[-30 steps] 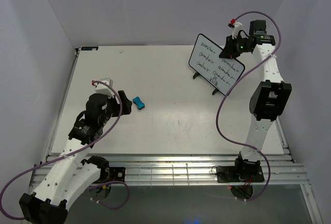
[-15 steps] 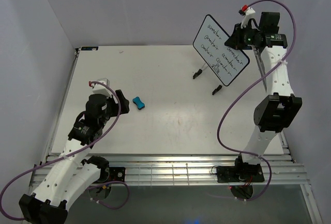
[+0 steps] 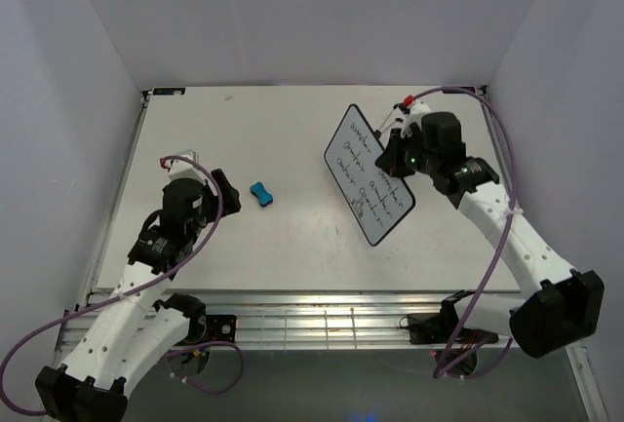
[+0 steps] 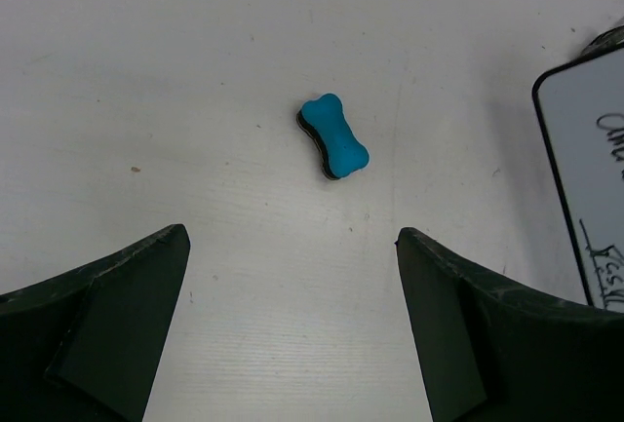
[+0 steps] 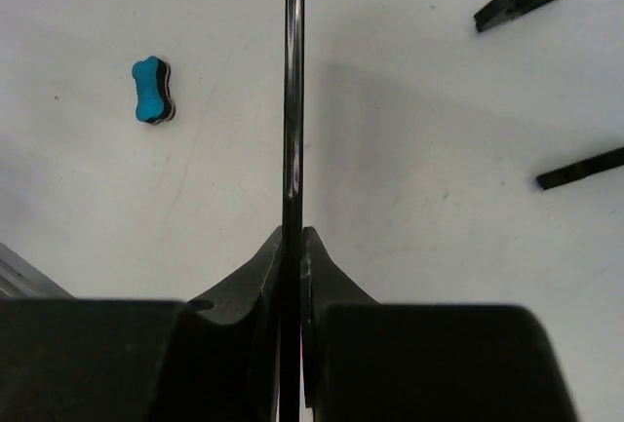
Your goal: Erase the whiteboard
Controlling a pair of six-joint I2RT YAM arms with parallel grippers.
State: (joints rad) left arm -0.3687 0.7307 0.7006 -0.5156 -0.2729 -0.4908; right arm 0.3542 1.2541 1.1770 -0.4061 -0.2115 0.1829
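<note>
- Black fingers of the left pincer (image 4: 291,237) stand wide apart with nothing between them, poised high over the white desk (image 3: 292,130).
- Just beyond them lies the blue bone-shaped eraser (image 4: 333,136). It rests flat on the desk, touches nothing, and sits roughly on the line between the two fingers.
- The eraser is small and low, so a closing finger that meets it off-centre would likely skid it across the smooth top rather than trap it.
- Further out and to the right, the whiteboard (image 3: 369,176) hangs in the air above the desk. It is tilted, with its written face turned towards the left arm.
- The right pincer (image 3: 390,161) is clamped shut on the board's thin black rim. The right wrist view shows the board edge-on, pinched between the two fingers.
- The handwriting covers the board in full rows, so by my reading no wiping has begun.
- That hold is the weak point: one narrow grip on a glossy edge.
- Rubbing pressure far from the fingers would lever the board, which could twist in the grip or slip out.
- Farthest off, the black wire stand (image 5: 517,1) sits on the desk, apart from the board.
- A swing of the board that way could knock the stand.
</note>
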